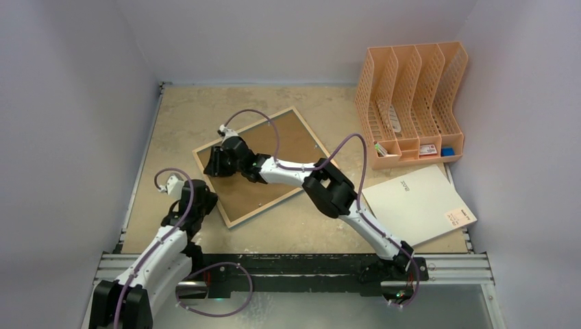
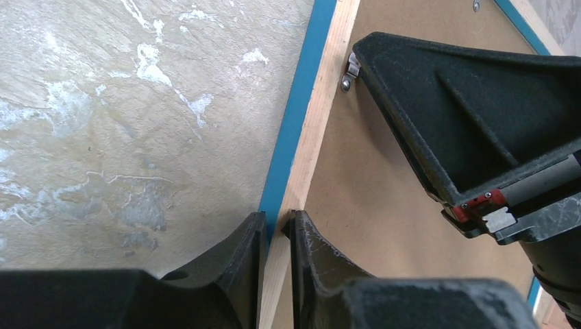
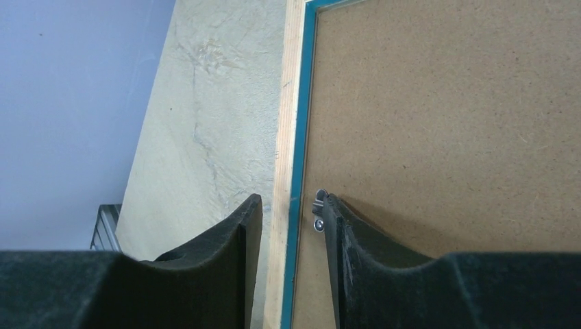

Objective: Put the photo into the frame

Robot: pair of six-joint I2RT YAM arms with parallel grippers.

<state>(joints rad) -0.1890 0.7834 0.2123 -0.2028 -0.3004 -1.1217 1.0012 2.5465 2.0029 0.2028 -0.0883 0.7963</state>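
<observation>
Light's even & soft, coming from overhead; no glare, nothing blown out. Walls (image 1: pixel 82 103) look pale lilac, a slightly cool tint. Arms cast only faint, fuzzy shadows on the table (image 1: pixel 178 110). Top view's sharp, w/ mild bending at the edges. Wrist views: left gripper (image 2: pixel 275 226) & right gripper (image 3: pixel 291 205) are blurred, too near the lens; board (image 3: pixel 445 137) grain is crisp.

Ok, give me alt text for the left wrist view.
The left claw pinches the pale wood rail of the frame, which lies face down on the beige table with its brown backing board up. At upper right, a finger of the right claw has its tip beside a small metal clip on that rail.
</observation>
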